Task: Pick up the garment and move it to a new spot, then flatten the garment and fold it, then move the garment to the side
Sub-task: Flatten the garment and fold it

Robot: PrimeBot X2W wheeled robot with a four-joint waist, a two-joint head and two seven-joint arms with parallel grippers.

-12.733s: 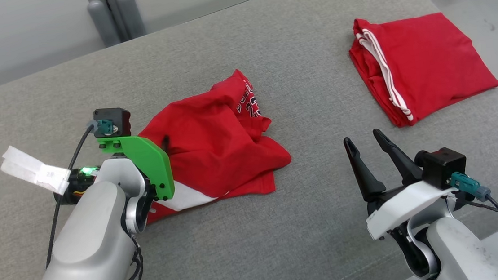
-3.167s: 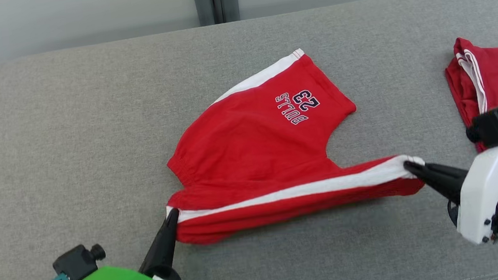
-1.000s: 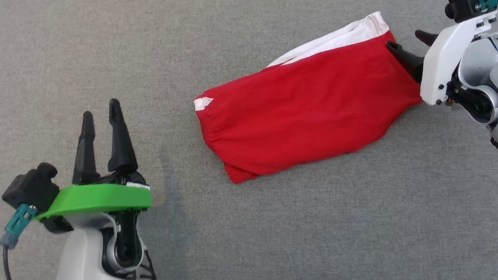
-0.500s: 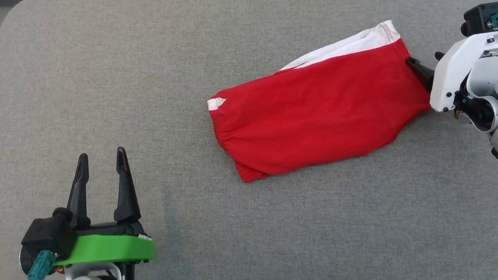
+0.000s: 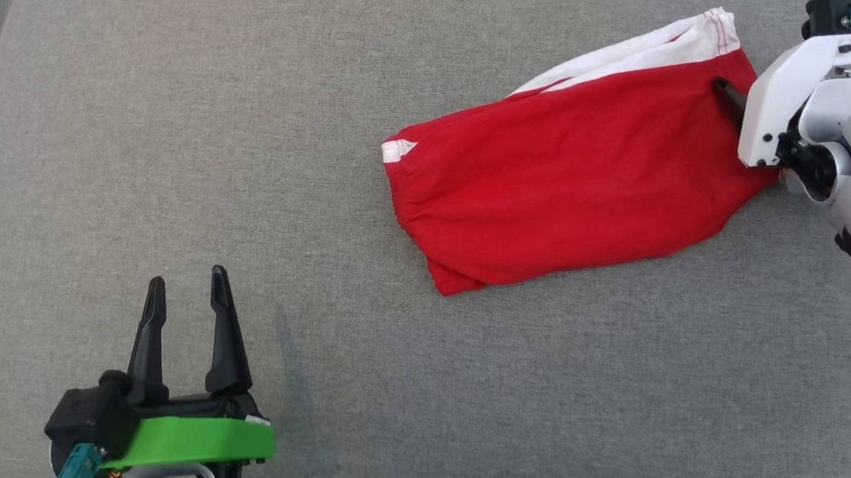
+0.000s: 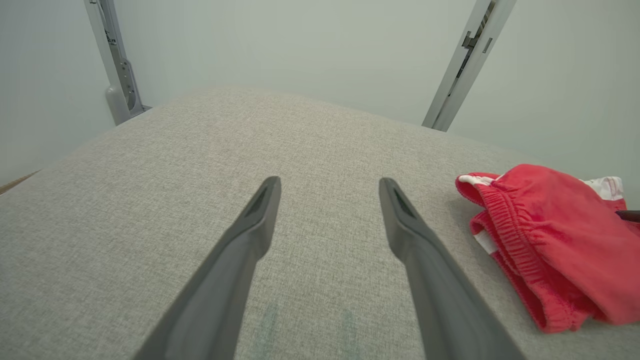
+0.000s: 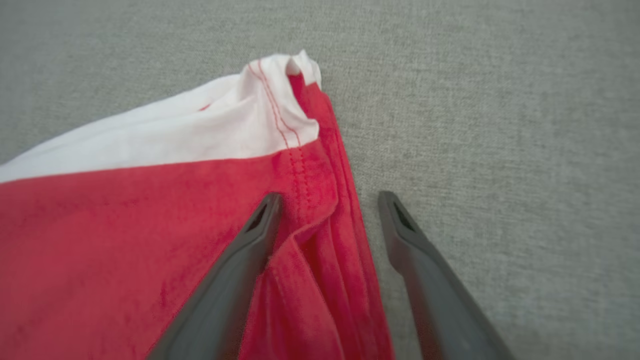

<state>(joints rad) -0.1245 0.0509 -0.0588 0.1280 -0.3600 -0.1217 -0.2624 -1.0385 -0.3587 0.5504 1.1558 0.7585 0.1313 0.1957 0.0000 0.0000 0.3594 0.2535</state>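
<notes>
Shorts (image 5: 567,180) look folded; the move aside seems still to come.
Right pincer (image 7: 330,197) spread astride the hem (image 7: 345,165); left pincer (image 5: 188,277) spread, by the surface's (image 5: 228,94) near edge.

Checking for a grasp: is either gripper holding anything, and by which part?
Nothing is held. Left gripper open, apart; right gripper open astride the shorts' hem.

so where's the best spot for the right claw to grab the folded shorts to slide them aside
Take the leg hem, beside the white stripe, coming in from the robot's right. There the folded shorts stack into one layered edge, and the open right claw straddles it: one finger over red cloth, one over the grey cushion.
</notes>
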